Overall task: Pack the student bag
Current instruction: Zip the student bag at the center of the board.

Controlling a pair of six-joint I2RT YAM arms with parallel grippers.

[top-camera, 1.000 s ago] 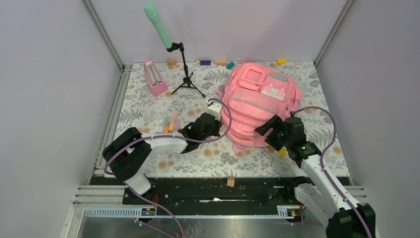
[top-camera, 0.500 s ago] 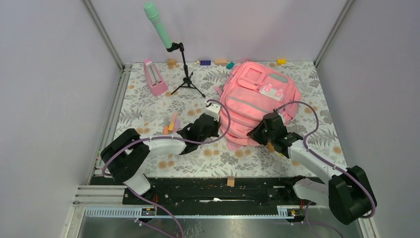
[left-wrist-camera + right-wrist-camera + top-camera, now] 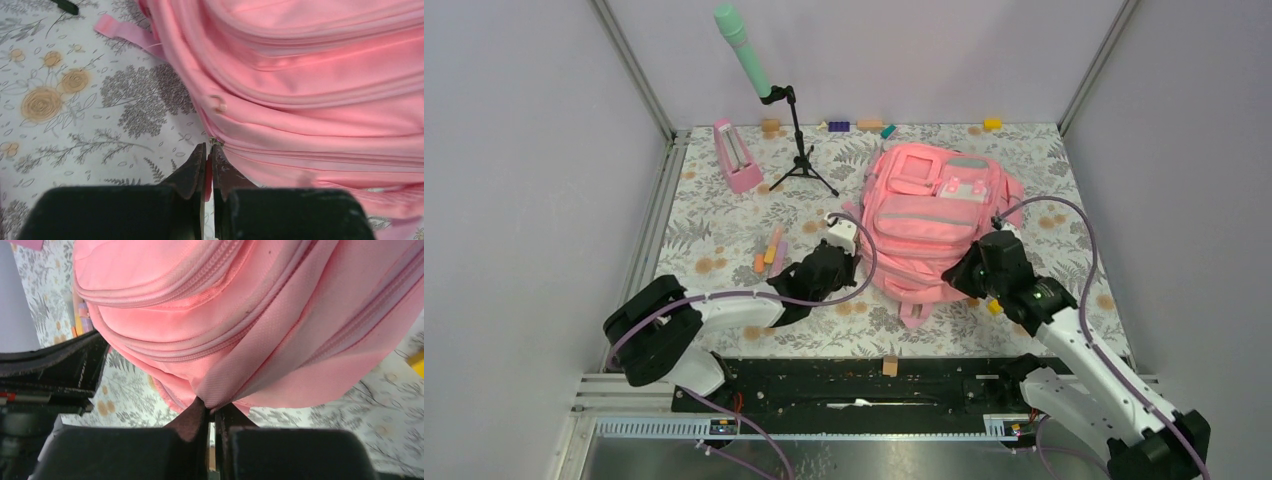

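Note:
The student bag point(image 3: 929, 225), a large soft pink backpack, lies front side up on the floral table. My left gripper point(image 3: 842, 264) sits at its near-left edge. In the left wrist view that gripper point(image 3: 209, 150) is shut on a pink zipper pull, with the metal slider point(image 3: 216, 142) right at the fingertips and the bag point(image 3: 310, 85) filling the right side. My right gripper point(image 3: 966, 277) is at the bag's near-right corner. In the right wrist view it point(image 3: 212, 407) is shut on a pinched fold of the bag's fabric point(image 3: 240, 315).
A pink metronome point(image 3: 737, 157) and a black stand holding a green microphone point(image 3: 742, 48) stand at the back left. Several crayons point(image 3: 769, 250) lie left of the left gripper. Small blocks point(image 3: 869, 125) line the back wall. A yellow block point(image 3: 995, 307) lies by the right arm.
The right gripper has closed on the bag's near-right corner. The bag has turned and shifted, now lying straighter. The left arm has drawn back toward the near left, still holding the pull.

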